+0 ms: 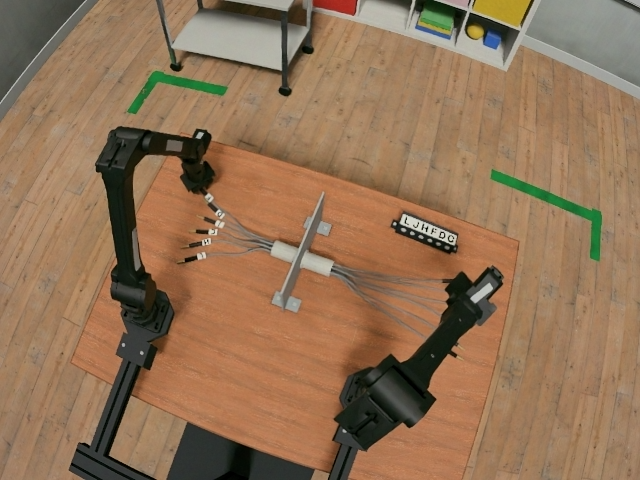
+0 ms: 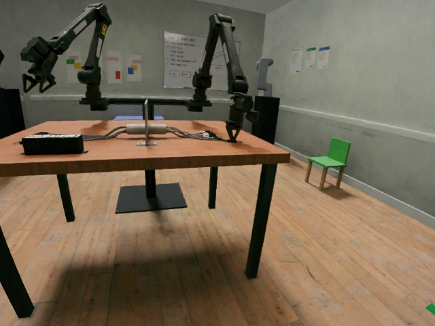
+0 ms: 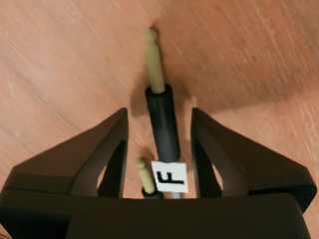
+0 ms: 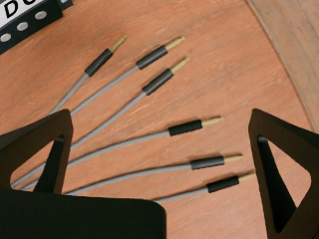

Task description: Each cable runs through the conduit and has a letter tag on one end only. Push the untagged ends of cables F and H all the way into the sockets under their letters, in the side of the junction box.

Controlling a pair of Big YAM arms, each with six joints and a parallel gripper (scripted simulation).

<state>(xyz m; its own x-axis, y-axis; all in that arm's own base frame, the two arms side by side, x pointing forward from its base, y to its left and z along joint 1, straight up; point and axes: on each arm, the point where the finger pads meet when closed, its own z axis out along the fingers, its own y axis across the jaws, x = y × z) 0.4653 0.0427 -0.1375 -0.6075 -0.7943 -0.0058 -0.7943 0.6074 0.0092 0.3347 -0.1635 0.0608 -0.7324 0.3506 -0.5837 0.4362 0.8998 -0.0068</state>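
Observation:
The cable end tagged F (image 3: 161, 119) lies on the table between the fingers of my left gripper (image 3: 159, 118), with a gap on each side; the gripper is open and low over it. In the top view this gripper (image 1: 199, 186) is at the far end of the fan of tagged ends, and the H tag (image 1: 206, 241) lies further down the fan. The black junction box (image 1: 424, 233) shows the letters L J H F D C. My right gripper (image 1: 455, 285) is open, raised above the untagged plugs (image 4: 193, 126), which lie spread on the table.
A white conduit (image 1: 302, 256) passes through an upright grey plate (image 1: 305, 242) at the table's middle. The corner of the junction box (image 4: 27, 10) with D and C shows in the right wrist view. The table's edge runs close beyond the untagged plugs.

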